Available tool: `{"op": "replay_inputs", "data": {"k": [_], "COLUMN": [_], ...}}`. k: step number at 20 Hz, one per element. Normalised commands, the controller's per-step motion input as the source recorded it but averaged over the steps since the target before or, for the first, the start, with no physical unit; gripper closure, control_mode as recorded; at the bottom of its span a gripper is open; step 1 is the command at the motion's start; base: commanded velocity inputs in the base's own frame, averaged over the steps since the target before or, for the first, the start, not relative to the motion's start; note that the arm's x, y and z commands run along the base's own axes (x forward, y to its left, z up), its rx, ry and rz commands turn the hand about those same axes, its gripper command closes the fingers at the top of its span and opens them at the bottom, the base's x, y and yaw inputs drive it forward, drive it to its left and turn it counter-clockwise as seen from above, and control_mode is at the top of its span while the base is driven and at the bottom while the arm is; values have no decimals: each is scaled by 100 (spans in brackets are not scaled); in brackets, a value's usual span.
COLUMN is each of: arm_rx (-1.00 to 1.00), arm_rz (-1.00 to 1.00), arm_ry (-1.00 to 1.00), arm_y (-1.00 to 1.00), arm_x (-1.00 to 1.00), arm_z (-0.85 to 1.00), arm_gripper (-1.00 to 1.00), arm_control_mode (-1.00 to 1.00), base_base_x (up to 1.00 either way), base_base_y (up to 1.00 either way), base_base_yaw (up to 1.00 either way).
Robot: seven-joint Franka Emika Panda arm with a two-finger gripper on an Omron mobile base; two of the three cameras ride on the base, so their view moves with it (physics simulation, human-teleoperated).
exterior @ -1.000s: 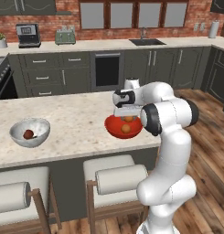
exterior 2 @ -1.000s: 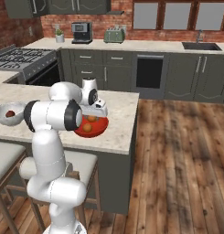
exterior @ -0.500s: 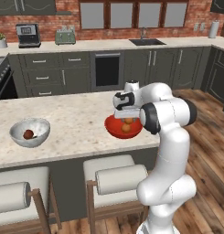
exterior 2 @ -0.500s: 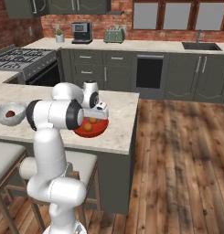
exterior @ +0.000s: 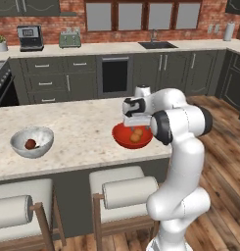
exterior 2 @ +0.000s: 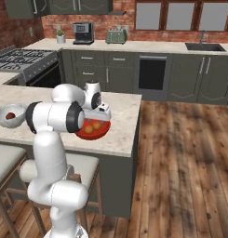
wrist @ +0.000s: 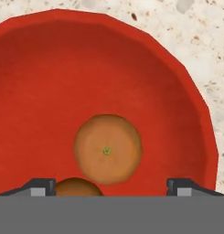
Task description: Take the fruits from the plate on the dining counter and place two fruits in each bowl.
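left base view: the red bowl (exterior: 132, 136) sits right of centre on the surface (exterior: 77, 132) with two orange fruits (exterior: 136, 135) in it, so that bowl looks finished. the grey-white bowl (exterior: 32, 142) at the left edge holds one dark fruit (exterior: 30, 144); it seems to need one more. two stools (exterior: 126, 188) stand below, clear of the work.

right base view: the tool (exterior 2: 97, 117) hangs just above the red bowl, left of centre.

hand view: fingertips (wrist: 39, 186) spread wide apart, empty, one orange fruit lying between them.
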Motion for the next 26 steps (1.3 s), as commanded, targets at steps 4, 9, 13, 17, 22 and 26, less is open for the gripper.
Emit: {"op": "replay_inputs", "data": {"k": [4,9,13,17,22,26], "arm_rx": [0,1,0,0,0,0], "arm_rz": [0,0,0,0,0,0], "arm_ry": [-2,-5,-11,-6,-8,-11], "arm_y": [-4,-5,-6,0,0,0], "arm_x": [-20,-21,-40,-61,-71,-71], "arm_z": [32,53,71,61,71,82], "arm_gripper": [-100,-100,-100,-100,-100,-100], "arm_control_mode": [-100,-100,-100,-100,-100,-100], "base_base_x": [0,0,0,0,0,0], "base_base_y": [0,0,0,0,0,0], "base_base_yaw": [0,0,0,0,0,0]}}
